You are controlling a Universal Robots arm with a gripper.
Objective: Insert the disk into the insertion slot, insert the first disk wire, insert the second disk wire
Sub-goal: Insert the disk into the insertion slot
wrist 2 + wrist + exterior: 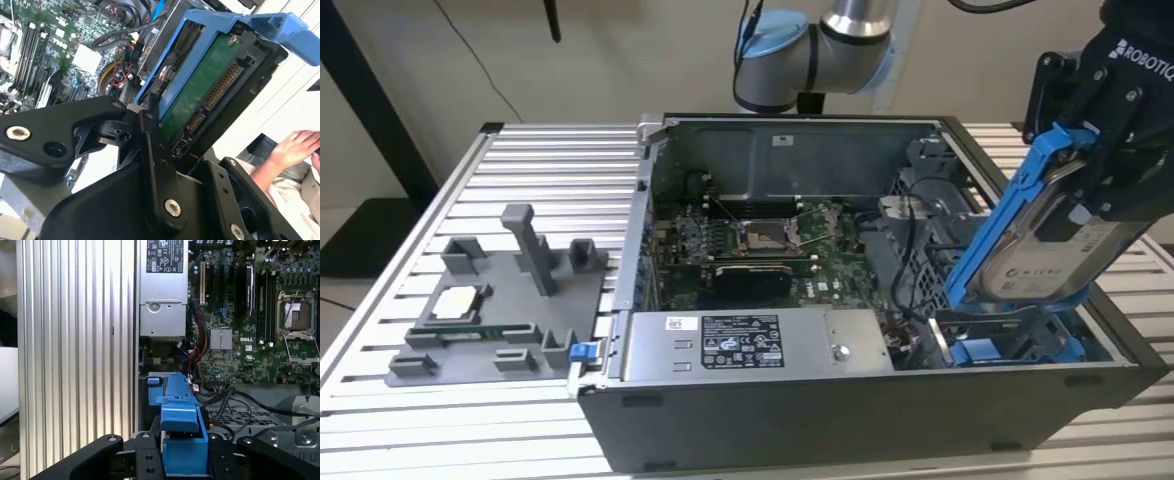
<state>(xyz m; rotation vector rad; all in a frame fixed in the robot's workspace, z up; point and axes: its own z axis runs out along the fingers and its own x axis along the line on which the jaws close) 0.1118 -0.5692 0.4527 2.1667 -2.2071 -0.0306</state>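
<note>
Here the pincer (1091,190) grips the disk (1041,255), tilted, lower edge over the insertion slot (1007,348).

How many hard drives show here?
1: the disk, held tilted by the gripper above the insertion slot at the exterior view's right. More may be hidden in the case.

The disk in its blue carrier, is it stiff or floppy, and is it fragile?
Probably stiff: the disk hangs tilted yet straight from the gripper clamped near its top. Likely heavy for its size, being metal-cased. Its exposed circuit board looks fragile.
</note>
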